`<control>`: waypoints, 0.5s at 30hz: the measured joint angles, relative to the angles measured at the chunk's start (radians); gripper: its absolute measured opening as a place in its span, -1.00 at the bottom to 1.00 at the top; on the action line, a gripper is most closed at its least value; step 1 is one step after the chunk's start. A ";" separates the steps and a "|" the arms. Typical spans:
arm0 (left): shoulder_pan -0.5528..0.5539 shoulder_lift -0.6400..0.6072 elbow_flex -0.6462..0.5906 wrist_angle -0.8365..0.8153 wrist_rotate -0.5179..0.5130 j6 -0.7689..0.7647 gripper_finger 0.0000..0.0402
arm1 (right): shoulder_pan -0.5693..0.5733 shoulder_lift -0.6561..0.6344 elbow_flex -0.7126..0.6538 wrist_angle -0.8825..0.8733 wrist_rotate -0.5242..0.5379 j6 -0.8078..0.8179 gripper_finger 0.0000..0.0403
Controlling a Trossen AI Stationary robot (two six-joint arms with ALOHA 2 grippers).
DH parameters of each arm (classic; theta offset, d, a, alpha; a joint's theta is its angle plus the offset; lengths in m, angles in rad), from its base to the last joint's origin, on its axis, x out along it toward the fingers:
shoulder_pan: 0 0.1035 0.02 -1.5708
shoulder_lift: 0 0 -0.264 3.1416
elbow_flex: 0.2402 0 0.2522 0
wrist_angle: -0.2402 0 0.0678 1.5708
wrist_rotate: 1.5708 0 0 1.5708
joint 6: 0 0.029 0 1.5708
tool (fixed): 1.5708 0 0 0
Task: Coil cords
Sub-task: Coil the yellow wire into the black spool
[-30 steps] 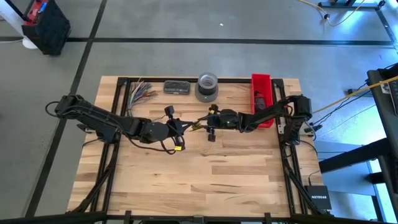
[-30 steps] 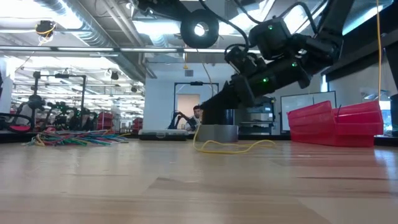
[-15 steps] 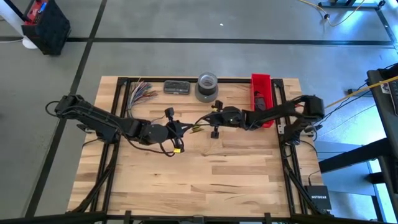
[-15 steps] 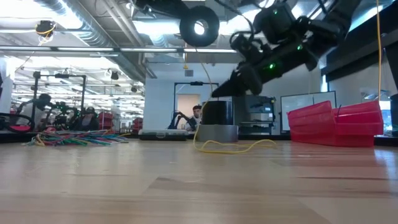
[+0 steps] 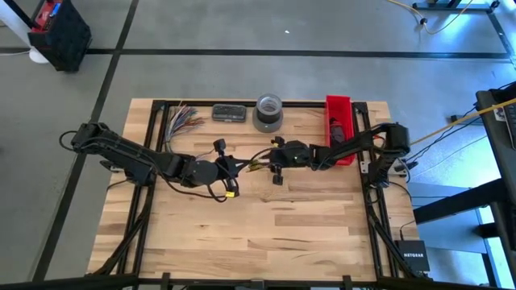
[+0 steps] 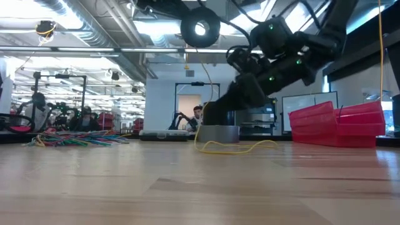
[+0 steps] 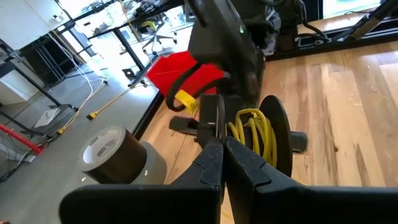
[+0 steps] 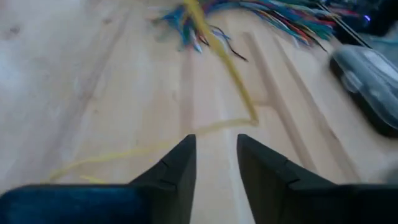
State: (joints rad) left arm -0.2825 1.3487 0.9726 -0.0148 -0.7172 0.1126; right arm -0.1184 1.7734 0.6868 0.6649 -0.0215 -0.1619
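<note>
Right pincer [image 5: 272, 155]: back down near the desk [image 5: 266, 234] at mid-width, after swinging up and toward the red bin half a second ago; its own wrist view shows the two fingers [image 8: 169, 167] parted with nothing between them, only bare wood and a yellow strand beyond
Left pincer [image 7: 222, 163]: fingers pressed together, gripping the edge of a black spool [image 7: 275, 134]; arm unmoved over the last second
Cord [image 7: 250, 130]: yellow here, partly wound on the spool held up between the two arms; the loose tail [image 6: 234, 147] lies in slack loops on the desk in front of the grey tape roll [image 5: 268, 112]
What changed: the right arm lifted, then dropped back to where it was a second ago, and it comes back empty
Meaning for the task: judged a fresh reach for the slack; coiling is partway, with loose cord left to wind
Elsewhere: fan of coloured wires [image 5: 182, 118] and red bin [image 5: 339, 109] at the far edge, untouched
</note>
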 joint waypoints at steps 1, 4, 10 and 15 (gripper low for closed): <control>0.000 0.000 0.000 -0.001 0.000 0.000 -1.00 | 0.000 0.020 0.000 0.040 -0.011 0.000 -0.37; 0.000 0.000 0.000 0.002 0.000 0.005 -1.00 | 0.001 0.053 0.000 0.103 -0.015 0.000 -0.32; 0.000 0.000 0.000 0.004 0.000 0.007 -1.00 | 0.000 0.074 0.000 0.180 0.012 0.024 -0.35; 0.000 0.000 0.000 0.005 0.000 0.004 -1.00 | 0.000 0.079 0.001 0.181 0.087 0.057 -0.42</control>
State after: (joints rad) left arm -0.2825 1.3487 0.9726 -0.0103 -0.7172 0.1163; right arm -0.1188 1.8523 0.6880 0.8464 0.0654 -0.1046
